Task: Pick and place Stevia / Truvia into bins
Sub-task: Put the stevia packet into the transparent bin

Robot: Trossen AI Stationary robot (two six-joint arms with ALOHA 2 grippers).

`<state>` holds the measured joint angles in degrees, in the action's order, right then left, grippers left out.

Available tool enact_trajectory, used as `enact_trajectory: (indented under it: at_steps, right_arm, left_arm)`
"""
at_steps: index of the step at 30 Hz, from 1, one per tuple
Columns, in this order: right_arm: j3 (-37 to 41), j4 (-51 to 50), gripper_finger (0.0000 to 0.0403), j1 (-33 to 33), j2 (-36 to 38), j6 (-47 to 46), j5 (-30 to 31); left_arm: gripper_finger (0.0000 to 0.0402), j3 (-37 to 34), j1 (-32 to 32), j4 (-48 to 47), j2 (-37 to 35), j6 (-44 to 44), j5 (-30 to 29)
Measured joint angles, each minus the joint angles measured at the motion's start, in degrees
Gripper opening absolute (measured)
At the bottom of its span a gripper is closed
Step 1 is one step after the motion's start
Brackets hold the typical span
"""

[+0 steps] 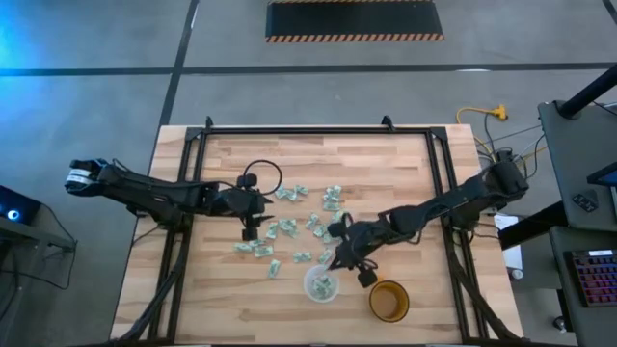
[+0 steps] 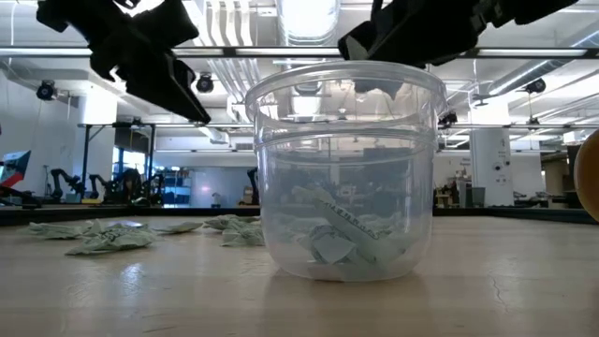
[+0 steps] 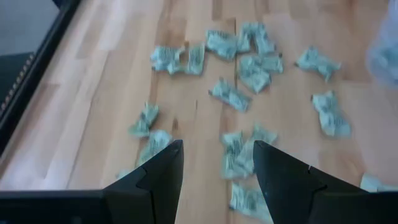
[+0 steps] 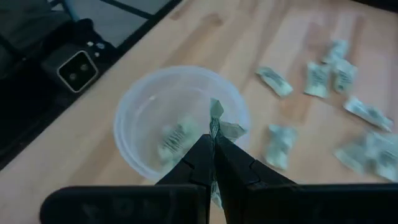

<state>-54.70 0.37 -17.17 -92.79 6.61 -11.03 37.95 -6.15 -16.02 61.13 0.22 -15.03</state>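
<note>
Jaws of the right gripper point(image 4: 213, 146) pinch a sachet point(image 4: 217, 119) over the cup point(image 4: 134, 134), plain only wrist-side.

One camera looks straight down on the whole bench point(image 1: 386, 164), one sits level and close before the cup point(image 2: 342, 178), and both wrist cameras look down at the sachets point(image 3: 230, 94).

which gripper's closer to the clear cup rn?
Right. The right gripper hangs just above the clear cup, shut on a sachet. The left gripper is open over the scattered sachets, farther away.
</note>
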Motion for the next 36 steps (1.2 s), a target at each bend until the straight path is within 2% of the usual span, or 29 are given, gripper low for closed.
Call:
enact_trajectory:
  at_steps: [9,14,17,23,26,29,32,36]
  right_arm:
    - [-7.60,0.47,0.0008,-2.07,-8.55,-0.73,-0.02]
    - [-11.51,-3.59,0.0011,-2.89,-12.13,-3.50,0.03]
    - [-12.88,-5.53,0.0026,-3.83,-13.15,-3.65,0.05]
    - [-13.59,-6.62,0.0083,-5.13,-11.60,-3.65,1.09]
    - [-13.57,-8.44,0.0108,-5.99,-9.34,-3.67,5.92]
    - [-13.33,-12.35,0.0123,-7.46,-6.62,-4.08,13.99]
    - [-12.80,-17.18,0.0127,-8.99,-4.36,-7.37,22.70]
    - [-11.50,-21.90,0.0123,-11.01,-1.20,-11.88,30.25]
  left_arm:
    - [0.0177,-1.62,-0.49,-0.43,1.50,-2.39,0.60]
    - [0.0177,-1.83,-0.81,-1.41,3.08,-4.51,2.52]
    - [0.0177,-1.83,-1.23,-1.01,4.01,-4.65,3.34]
    - [0.0177,-1.84,-1.99,-0.65,6.47,-6.09,4.55]
    - [0.0177,-1.86,-2.74,3.18,9.06,-5.96,7.44]
    - [0.0177,-1.86,-4.05,9.78,12.96,-4.62,10.85]
    - [0.0177,-1.83,-5.68,16.85,17.60,-2.72,12.66]
    - [0.0177,-1.02,-7.56,22.91,23.24,-2.66,14.92]
